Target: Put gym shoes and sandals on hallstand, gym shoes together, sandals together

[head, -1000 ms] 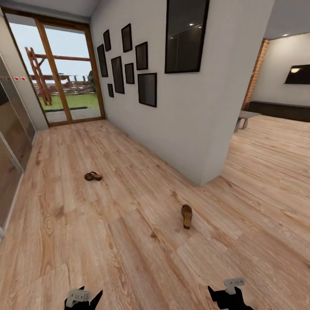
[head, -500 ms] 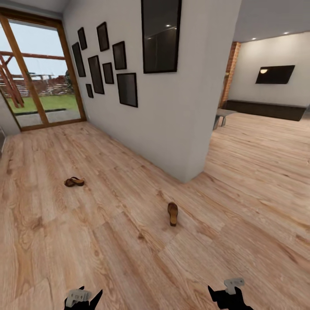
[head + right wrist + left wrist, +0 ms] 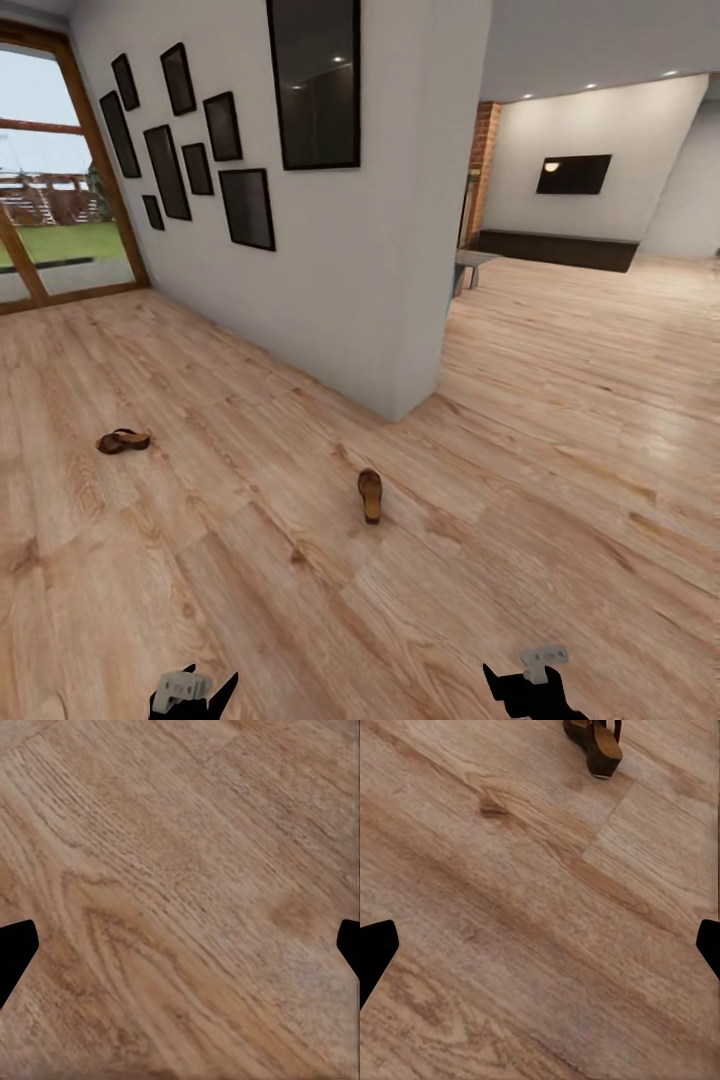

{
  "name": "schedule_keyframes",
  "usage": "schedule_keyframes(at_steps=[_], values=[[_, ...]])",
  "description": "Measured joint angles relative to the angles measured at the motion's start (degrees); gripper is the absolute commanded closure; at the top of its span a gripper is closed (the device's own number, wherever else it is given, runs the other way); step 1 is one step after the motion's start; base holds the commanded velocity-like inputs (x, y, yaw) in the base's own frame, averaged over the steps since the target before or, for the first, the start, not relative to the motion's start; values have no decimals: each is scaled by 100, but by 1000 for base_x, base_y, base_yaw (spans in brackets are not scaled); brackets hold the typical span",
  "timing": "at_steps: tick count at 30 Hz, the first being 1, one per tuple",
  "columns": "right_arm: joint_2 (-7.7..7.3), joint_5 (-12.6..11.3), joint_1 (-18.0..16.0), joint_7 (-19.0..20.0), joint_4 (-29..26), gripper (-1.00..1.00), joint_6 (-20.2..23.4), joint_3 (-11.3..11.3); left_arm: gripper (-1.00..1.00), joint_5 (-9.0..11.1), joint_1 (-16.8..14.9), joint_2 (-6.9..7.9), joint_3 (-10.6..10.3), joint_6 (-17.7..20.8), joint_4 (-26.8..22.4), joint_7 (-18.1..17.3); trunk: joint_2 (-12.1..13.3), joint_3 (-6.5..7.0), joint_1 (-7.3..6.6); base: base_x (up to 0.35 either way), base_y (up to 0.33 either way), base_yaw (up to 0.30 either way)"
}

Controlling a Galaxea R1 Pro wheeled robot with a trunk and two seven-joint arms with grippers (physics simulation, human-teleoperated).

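Risk lay mostly in the approach: both sandals sat loose on the corridor floor (image 3: pixel 250 590), and a wheeled base rolling too close could have nudged or run over the nearer sandal (image 3: pixel 370 495), judging by its spot just off the corner of the grey wall (image 3: pixel 380 300). The farther sandal (image 3: pixel 122 440) lay well apart from that corner, toward the glass door (image 3: pixel 50 240). Left pincer (image 3: pixel 195 692) and right pincer (image 3: pixel 535 688) hung spread and empty over bare planks.
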Motion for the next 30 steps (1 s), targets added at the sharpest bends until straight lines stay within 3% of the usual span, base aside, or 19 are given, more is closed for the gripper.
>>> schedule_keyframes(at_steps=[12,30], values=[[1,0,0,0,0,-100,2,-1,-100,0,1,0,-2,0,5,1,0,0,-2,225,200,-250],[-9,0,-1,1,1,-100,2,0,-100,0,2,1,4,0,-4,1,0,0,-2,240,227,-21]])
